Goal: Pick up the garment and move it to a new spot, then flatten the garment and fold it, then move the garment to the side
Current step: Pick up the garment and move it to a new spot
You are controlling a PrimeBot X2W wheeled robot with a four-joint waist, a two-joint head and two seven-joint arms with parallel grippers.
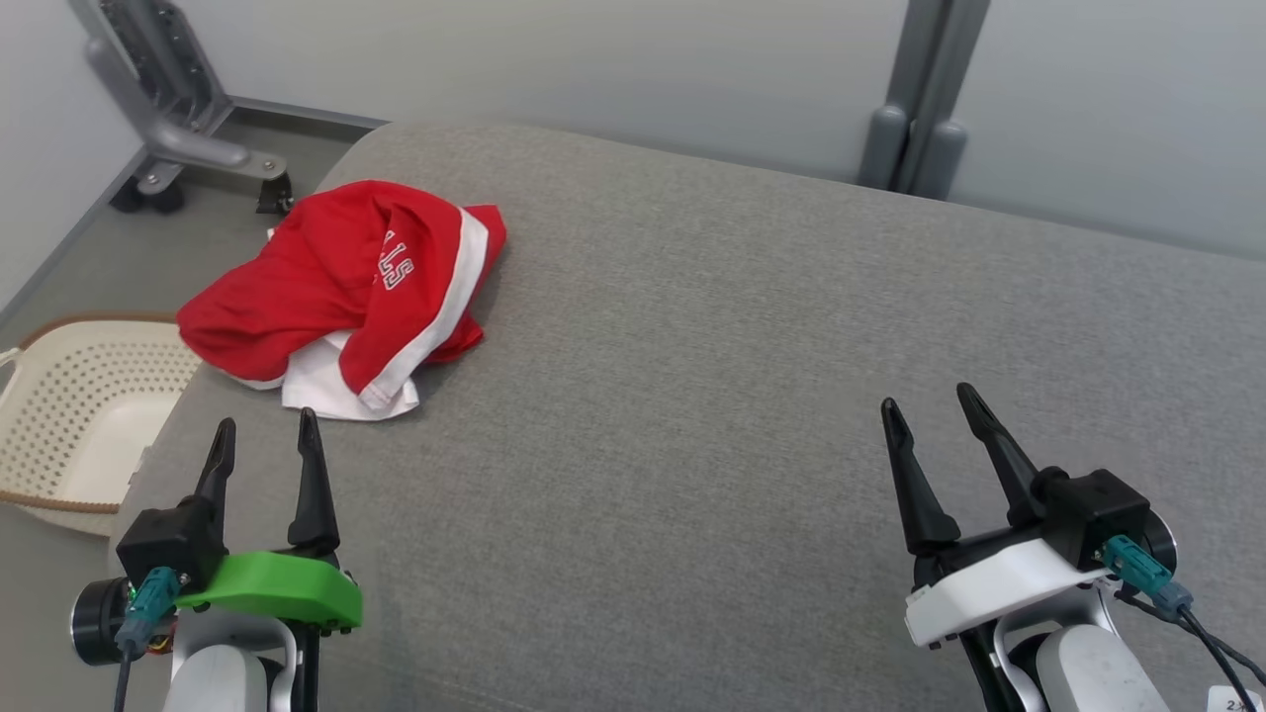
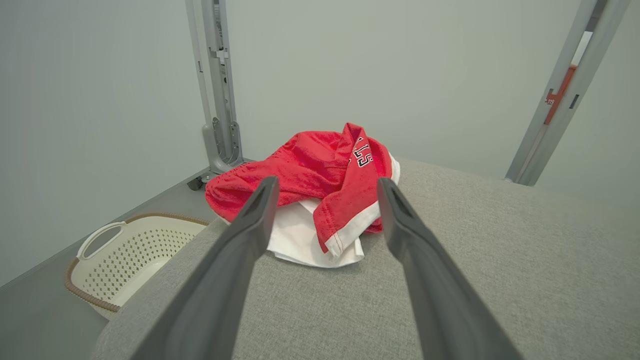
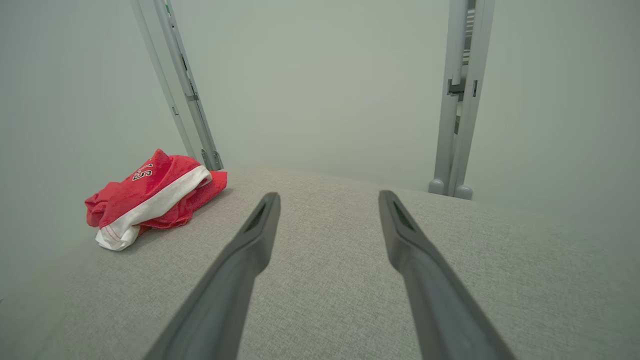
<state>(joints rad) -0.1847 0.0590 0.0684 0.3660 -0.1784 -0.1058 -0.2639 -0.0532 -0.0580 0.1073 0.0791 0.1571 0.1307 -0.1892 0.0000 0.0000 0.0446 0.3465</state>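
A crumpled red garment (image 1: 336, 287) with white trim and white lettering lies in a heap near the left edge of the grey padded surface (image 1: 742, 396). My left gripper (image 1: 265, 429) stands open just short of the heap, nothing between its fingers. In the left wrist view the garment (image 2: 320, 175) sits straight ahead beyond the left gripper (image 2: 327, 185). My right gripper (image 1: 926, 403) is open at the lower right, far from the cloth. The right wrist view has the garment (image 3: 150, 195) off to the left and the right gripper (image 3: 328, 197) over bare grey fabric.
A cream perforated laundry basket (image 1: 84, 415) stands on the floor left of the surface, also in the left wrist view (image 2: 130, 250). A grey wheeled stand (image 1: 178, 129) is at the back left, and a grey post (image 1: 920, 109) at the back right.
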